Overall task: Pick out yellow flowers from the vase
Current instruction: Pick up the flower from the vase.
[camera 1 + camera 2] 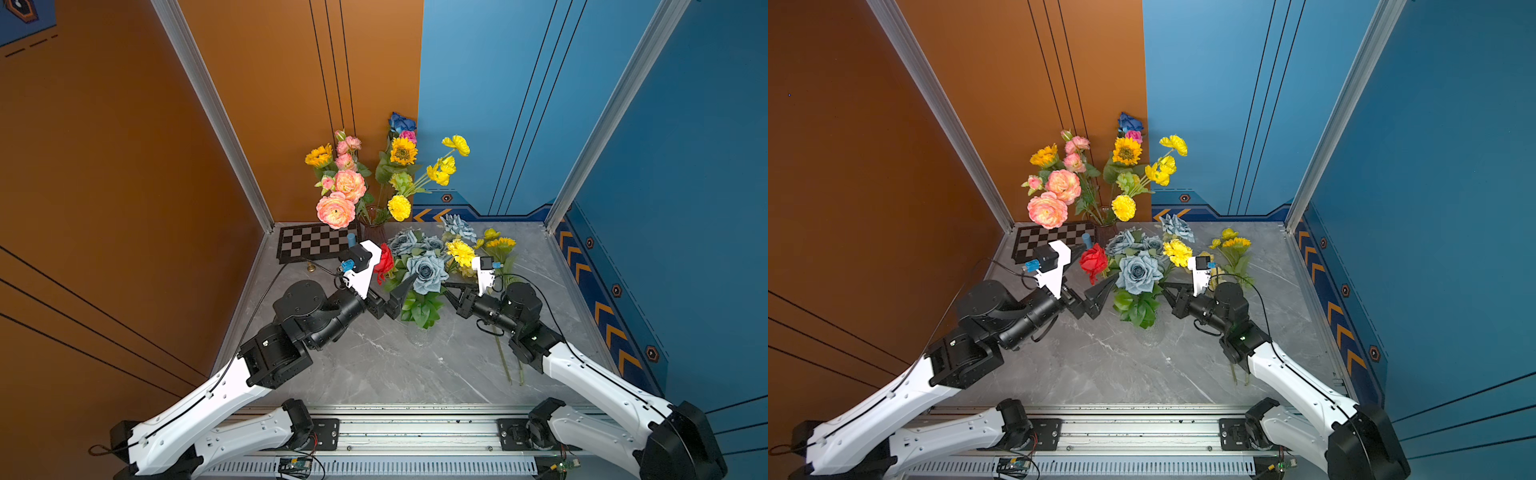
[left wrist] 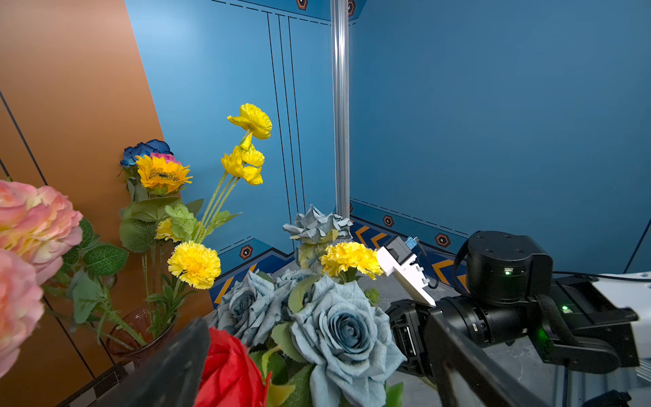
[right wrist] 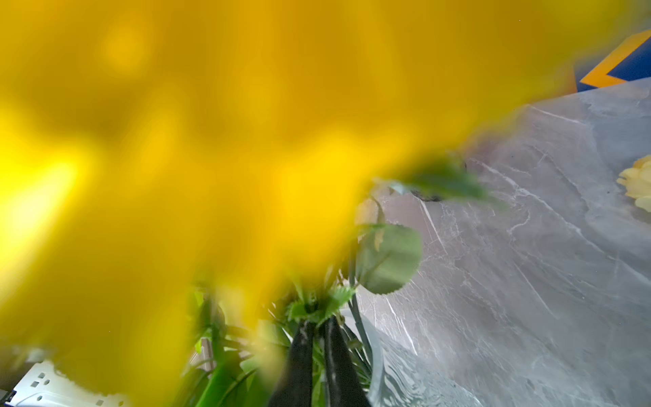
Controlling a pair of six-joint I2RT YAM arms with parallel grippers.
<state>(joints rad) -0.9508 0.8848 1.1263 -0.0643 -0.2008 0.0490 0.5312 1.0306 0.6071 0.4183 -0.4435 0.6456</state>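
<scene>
A clear glass vase at mid-table holds grey-blue roses, a red rose and a yellow carnation. My right gripper reaches into the bouquet from the right, below the carnation. In the right wrist view it is shut on a thin green stem, and a yellow bloom blurs most of the lens. My left gripper stands open around the red rose, gripping nothing. More yellow flowers lie on the table at the right. The gripped stem carries the yellow carnation.
A dark glass vase at the back holds peach-pink peonies, sunflowers, yellow poppies and a yellow carnation. A chessboard with a blue cylinder lies at the back left. Walls enclose three sides.
</scene>
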